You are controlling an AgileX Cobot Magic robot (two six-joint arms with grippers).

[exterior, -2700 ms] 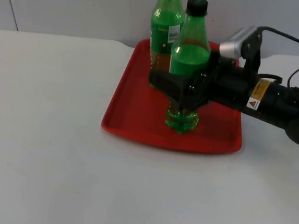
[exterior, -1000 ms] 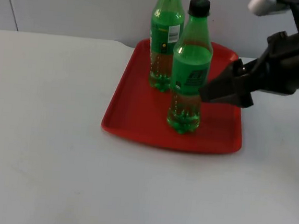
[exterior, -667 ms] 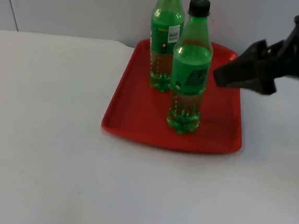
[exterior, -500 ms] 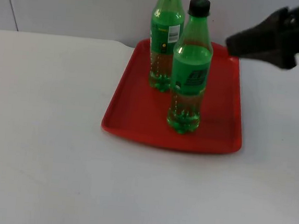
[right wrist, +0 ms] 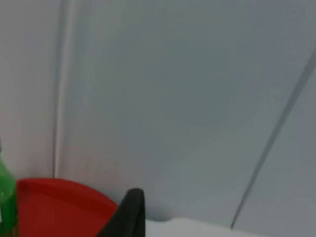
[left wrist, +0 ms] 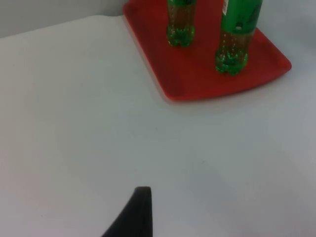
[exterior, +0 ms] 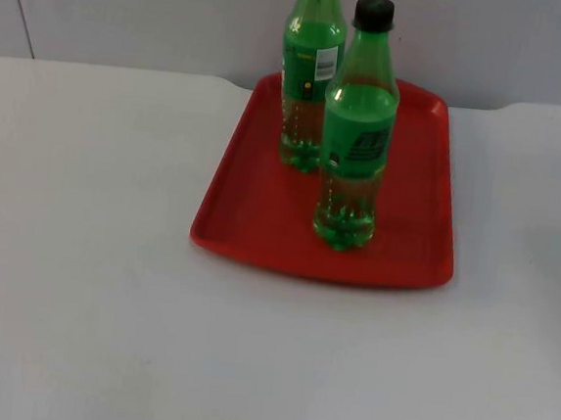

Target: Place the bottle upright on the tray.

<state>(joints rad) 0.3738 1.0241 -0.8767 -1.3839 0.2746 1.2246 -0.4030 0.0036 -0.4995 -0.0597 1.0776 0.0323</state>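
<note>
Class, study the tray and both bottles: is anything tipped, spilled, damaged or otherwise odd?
Nothing stands out. The capped bottle and the second bottle both stand upright on the red tray, apart from each other. No spill shows on the tray or the white table.

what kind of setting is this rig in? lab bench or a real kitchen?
Looks like a lab bench, not a kitchen: a bare white table top ending at a plain grey partition wall, with just a red tray carrying two upright green bottles as staged props.
</note>
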